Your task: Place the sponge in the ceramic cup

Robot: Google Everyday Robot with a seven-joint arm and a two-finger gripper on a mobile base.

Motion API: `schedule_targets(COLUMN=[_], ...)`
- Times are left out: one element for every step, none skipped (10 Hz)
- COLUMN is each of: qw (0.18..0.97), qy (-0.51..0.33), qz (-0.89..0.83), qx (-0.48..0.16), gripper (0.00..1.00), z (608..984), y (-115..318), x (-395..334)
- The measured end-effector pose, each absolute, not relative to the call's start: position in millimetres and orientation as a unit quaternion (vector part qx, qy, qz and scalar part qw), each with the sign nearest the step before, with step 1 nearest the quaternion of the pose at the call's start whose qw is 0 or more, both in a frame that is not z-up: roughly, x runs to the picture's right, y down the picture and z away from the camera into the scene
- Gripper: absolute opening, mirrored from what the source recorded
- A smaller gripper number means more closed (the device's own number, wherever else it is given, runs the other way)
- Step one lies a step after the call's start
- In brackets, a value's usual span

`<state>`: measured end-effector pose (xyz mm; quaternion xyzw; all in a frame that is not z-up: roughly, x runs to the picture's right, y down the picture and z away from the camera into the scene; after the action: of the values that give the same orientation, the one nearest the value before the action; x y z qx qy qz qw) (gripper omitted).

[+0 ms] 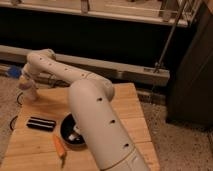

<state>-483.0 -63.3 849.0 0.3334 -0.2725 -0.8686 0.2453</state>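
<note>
The sponge [14,71] is a small bright blue block beyond the table's far-left corner, just left of my wrist. My gripper [27,84] hangs down from the white arm over that corner, its end right beside the sponge. I cannot tell whether it holds the sponge. Directly under the gripper stands a pale cream shape that looks like the ceramic cup [29,95]; gripper and cup run together in this view.
My white arm [95,115] crosses the middle of the wooden table [125,115] and hides part of it. A black bowl [67,131] with something white inside, a black striped bar [41,123] and an orange stick [60,147] lie front left. A dark cabinet stands right.
</note>
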Motion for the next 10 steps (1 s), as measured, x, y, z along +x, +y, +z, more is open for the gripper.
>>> schedule_targets(qw=[0.245,0.246,0.249,0.253,0.257,0.261,0.264,0.266,0.266,0.266], qy=[-0.269,-0.27,-0.272,-0.276,-0.278,-0.278,-0.278,-0.278,-0.279,-0.28], qz=[-0.869,-0.868,-0.865,-0.861,-0.857,-0.854,-0.851,-0.85,-0.849,-0.849], qx=[0.336,0.337,0.339,0.344,0.35,0.354,0.358,0.36,0.36,0.36], gripper=[0.0,0.0,0.0,0.0,0.0,0.0,0.0,0.0,0.0,0.0], z=[853.5,858.4,860.6,860.1,858.4,858.0,857.5,857.7,858.7,860.4], y=[-58.0,-51.5,-46.7,-42.9,-43.1,-45.1,-46.8,-47.3,-45.9,-44.1], x=[-483.4,-483.2,-483.7,-486.5,-488.6,-488.5,-488.5,-488.4,-489.2,-490.4])
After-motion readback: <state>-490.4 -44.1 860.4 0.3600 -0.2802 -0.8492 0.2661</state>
